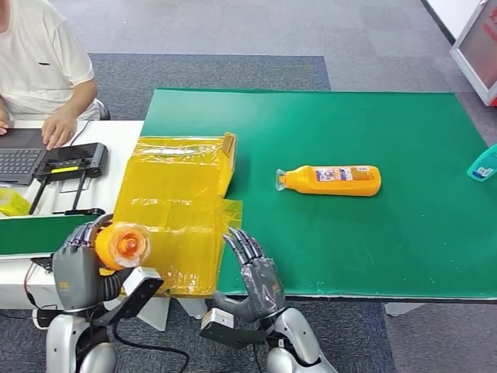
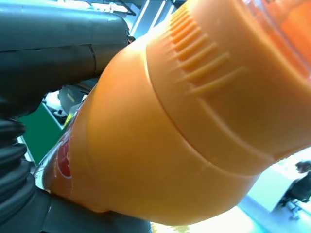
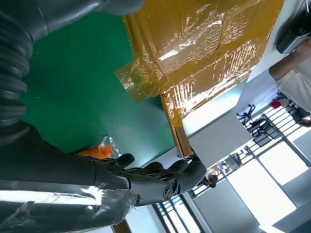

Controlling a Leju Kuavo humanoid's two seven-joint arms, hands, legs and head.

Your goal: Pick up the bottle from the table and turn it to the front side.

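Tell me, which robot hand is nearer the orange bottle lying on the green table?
Right. The right hand hovers open at the table's near edge, below-left of the lying bottle. The left hand, farther left, grips another orange bottle.

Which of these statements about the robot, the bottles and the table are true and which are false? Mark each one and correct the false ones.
1. The left hand holds an orange bottle. True.
2. The right hand grips the bottle on the table. False: it holds nothing, its fingers apart, near the table's front edge.
3. The bottle on the table stands upright. False: it lies on its side on the green table.
4. A yellow wrapped box lies at the table's left end. True.
5. A person sits at a laptop. True.
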